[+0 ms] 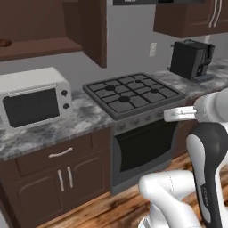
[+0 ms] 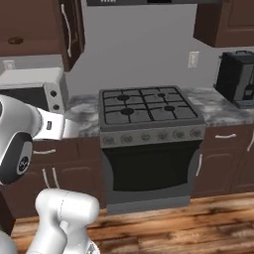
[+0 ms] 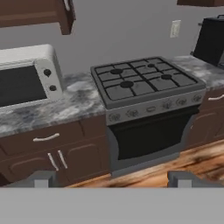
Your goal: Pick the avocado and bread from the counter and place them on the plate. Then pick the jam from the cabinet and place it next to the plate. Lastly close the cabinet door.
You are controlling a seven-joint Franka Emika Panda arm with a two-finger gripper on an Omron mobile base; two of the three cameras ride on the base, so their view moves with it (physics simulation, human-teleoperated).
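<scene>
Left base view: the cabinet sits in the upper left of the frame, its shelf exposed and its door swung out edge-on. A small dark brown lump rests on the shelf at the far left edge — by its colour probably not the jam. The worktop runs from lower left to upper right, carrying a white microwave, a gas hob and a black coffee machine. The arm's wrist reaches in from the right edge at mid-height, well below and right of the shelf.

Right base view: the open cabinet door hangs in the upper left, its long silver handle running vertically. The dark lump lies on the shelf just left of it.

Hand view: the gripper stands wide, holding nothing, its tips at the bottom of the frame. It faces the oven front — the cabinet lies toward the upper left corner, so the coming reach, I judge, goes up and left.
</scene>
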